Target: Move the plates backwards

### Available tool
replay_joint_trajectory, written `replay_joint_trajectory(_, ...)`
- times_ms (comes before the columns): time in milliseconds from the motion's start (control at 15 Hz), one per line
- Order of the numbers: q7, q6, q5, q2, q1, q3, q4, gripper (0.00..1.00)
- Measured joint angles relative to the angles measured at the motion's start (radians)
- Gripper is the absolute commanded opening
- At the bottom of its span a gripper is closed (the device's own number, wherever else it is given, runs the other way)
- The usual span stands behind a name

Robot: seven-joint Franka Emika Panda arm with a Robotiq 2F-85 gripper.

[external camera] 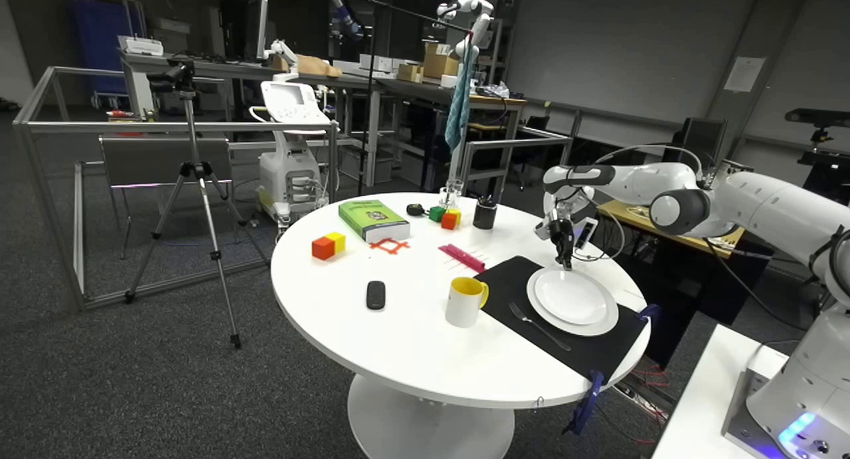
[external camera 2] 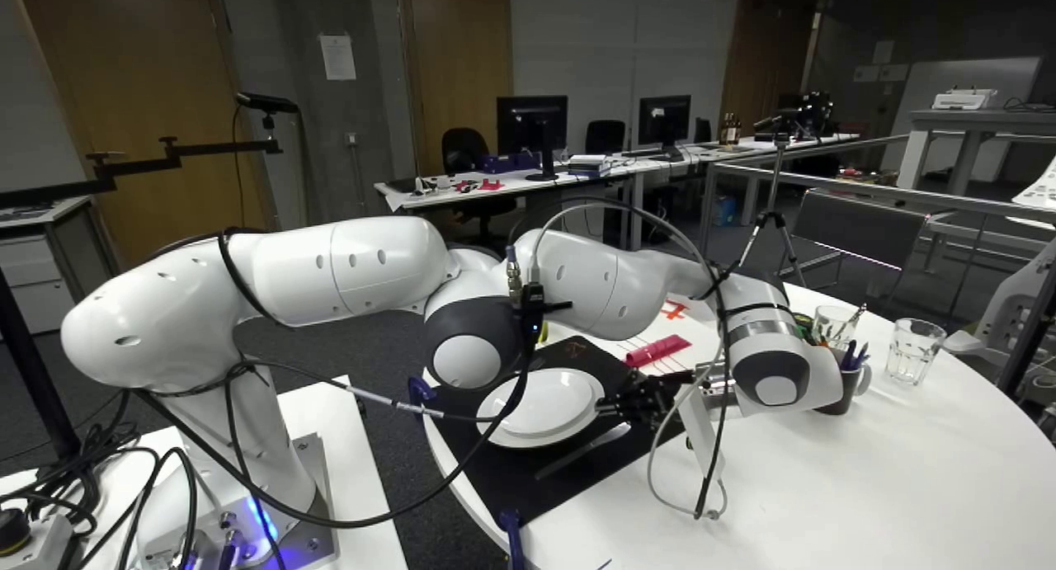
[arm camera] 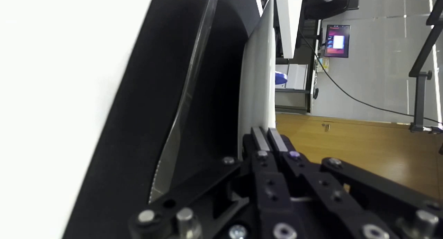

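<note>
At the lower centre of the wrist view, your gripper (arm camera: pixel 268 137) stands nearly closed, a thin gap between its fingertips, which appear to pinch the rim of the white plates (arm camera: pixel 258 83). You have the plates stacked, smaller on larger, over the black mat (external camera: pixel 511 286); whether they bear on it fully cannot be confirmed. In an exterior view they lie right of centre, a fork (external camera: pixel 540 328) at their lower left and a mug (external camera: pixel 462 307) farther left, just beside the mat. In an exterior view you find a knife (external camera 2: pixel 584 450) at their lower right.
</note>
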Motion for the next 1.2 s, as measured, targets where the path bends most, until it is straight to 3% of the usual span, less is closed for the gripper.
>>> replay_joint_trajectory(800,0.003,-0.001,0.06,0.0,-0.064,0.023,0.02,0.01)
replay_joint_trajectory(1200,0.065,-0.001,0.088,0.0,-0.079,0.024,0.025,0.01)
